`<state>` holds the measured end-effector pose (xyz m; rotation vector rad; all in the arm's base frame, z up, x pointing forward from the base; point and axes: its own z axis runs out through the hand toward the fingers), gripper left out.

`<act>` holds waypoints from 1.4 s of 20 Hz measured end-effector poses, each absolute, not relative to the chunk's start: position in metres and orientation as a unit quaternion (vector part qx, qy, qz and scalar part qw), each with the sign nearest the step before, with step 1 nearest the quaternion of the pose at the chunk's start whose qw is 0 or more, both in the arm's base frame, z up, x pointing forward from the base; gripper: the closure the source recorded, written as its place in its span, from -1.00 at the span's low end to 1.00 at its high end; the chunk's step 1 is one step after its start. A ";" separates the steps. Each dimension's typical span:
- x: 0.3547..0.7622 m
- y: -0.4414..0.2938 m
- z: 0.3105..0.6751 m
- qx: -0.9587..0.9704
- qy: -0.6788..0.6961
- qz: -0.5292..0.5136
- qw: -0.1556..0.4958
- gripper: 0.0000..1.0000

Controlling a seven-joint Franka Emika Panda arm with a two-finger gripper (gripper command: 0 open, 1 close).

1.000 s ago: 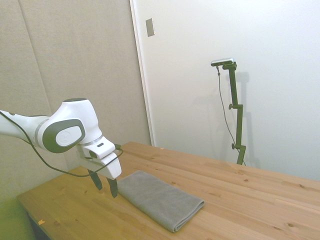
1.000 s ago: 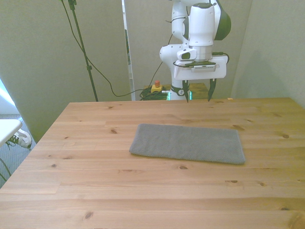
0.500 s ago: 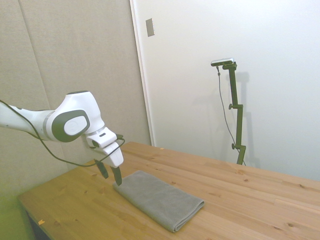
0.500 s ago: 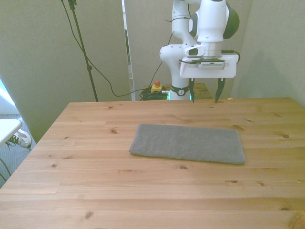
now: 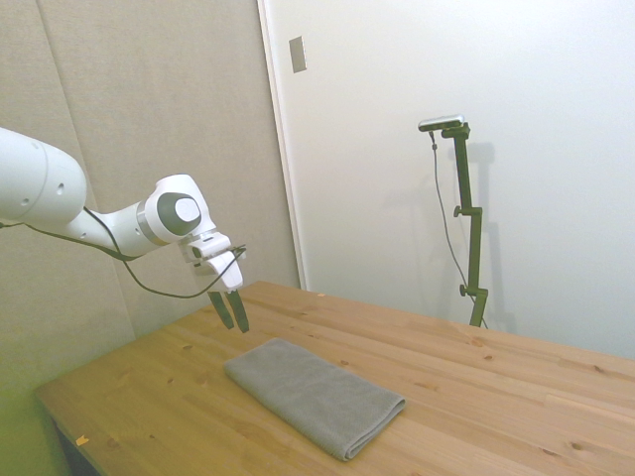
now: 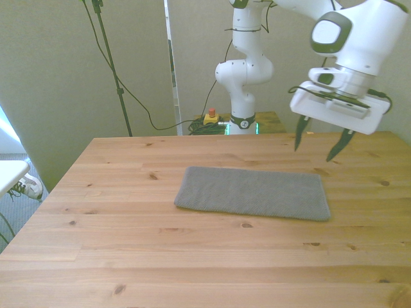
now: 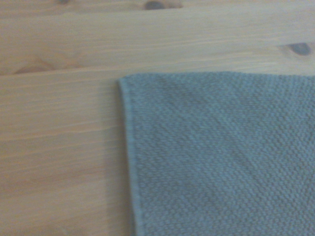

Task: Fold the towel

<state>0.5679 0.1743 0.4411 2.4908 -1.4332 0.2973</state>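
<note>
While your end effector (image 5: 234,315) hangs in the air with its two dark fingers (image 6: 299,133) spread wide and nothing between them, the towel (image 6: 253,192) lies flat on the desk (image 6: 192,256), a plain grey oblong stretched across the middle of the boards. In the front view you see the end effector (image 6: 320,144) above the towel's end at the front view's right, tilted, clear of the cloth and not touching it. From the side you find it over the far short end of the towel (image 5: 316,394), with a gap of bare wood showing beneath the fingertips.

Your wrist camera looks down on one corner of the towel (image 7: 216,157): a rounded, thick hemmed edge, coarse terry weave, and the pale desk (image 7: 59,147) boards running beside it with a few dark knots. That picture is a little soft.

You can see that the towel's nearer short end in the side view is thick and layered, lying flush on the wood.
</note>
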 end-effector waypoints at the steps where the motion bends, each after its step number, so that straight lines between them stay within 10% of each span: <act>1: 0.573 0.184 0.435 0.856 -0.489 0.101 0.139 -1.00; 26: 0.628 0.194 0.343 0.829 -0.475 0.115 0.272 -1.00; 27: 0.628 0.191 0.343 0.828 -0.476 0.115 0.274 1.00; 28: 0.627 0.187 0.342 0.826 -0.477 0.115 0.277 1.00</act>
